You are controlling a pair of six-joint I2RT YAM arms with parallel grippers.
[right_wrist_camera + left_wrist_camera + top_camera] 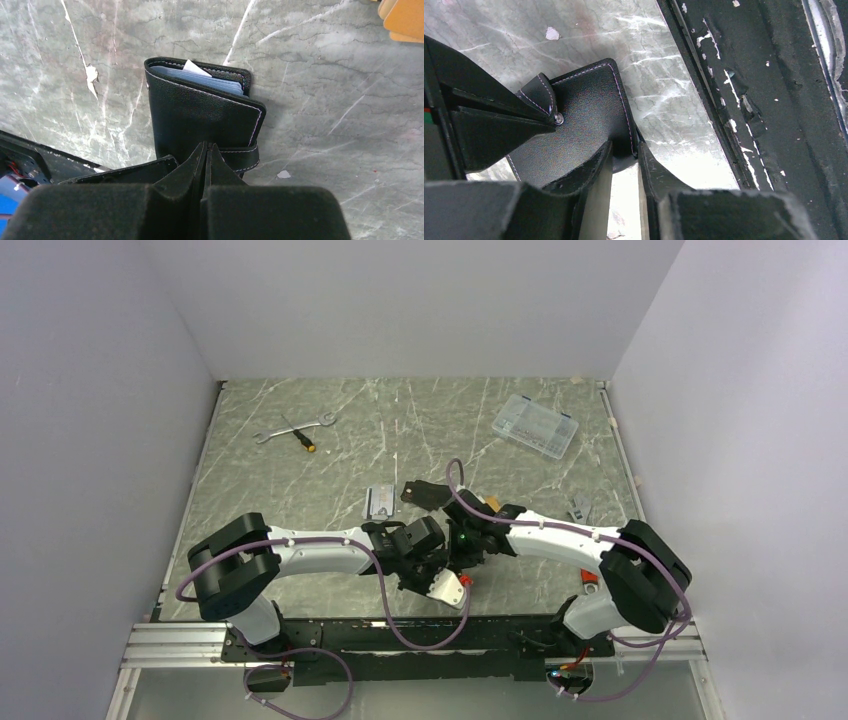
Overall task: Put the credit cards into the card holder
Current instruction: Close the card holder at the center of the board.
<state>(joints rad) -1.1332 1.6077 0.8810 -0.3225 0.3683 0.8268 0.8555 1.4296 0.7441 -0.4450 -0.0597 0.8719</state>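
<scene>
The card holder [200,112] is a black wallet, pale blue-grey inside, with a white slip sticking out of its top. It stands on edge on the table between my two arms. In the left wrist view the card holder [584,110] shows its tab and silver snap [558,118]. My right gripper [207,148] is shut on the tab. My left gripper [624,149] is part open at the holder's lower corner edge. Both grippers meet near the table's front middle [445,558]. Orange credit cards [491,505] lie just behind the right arm, and they show at the top right of the right wrist view [406,17].
A flat black piece [424,492] and a small grey item [380,502] lie behind the grippers. A wrench [292,427] with a screwdriver is at the back left, a clear plastic box [535,426] at the back right. The black rail [749,100] runs along the near edge.
</scene>
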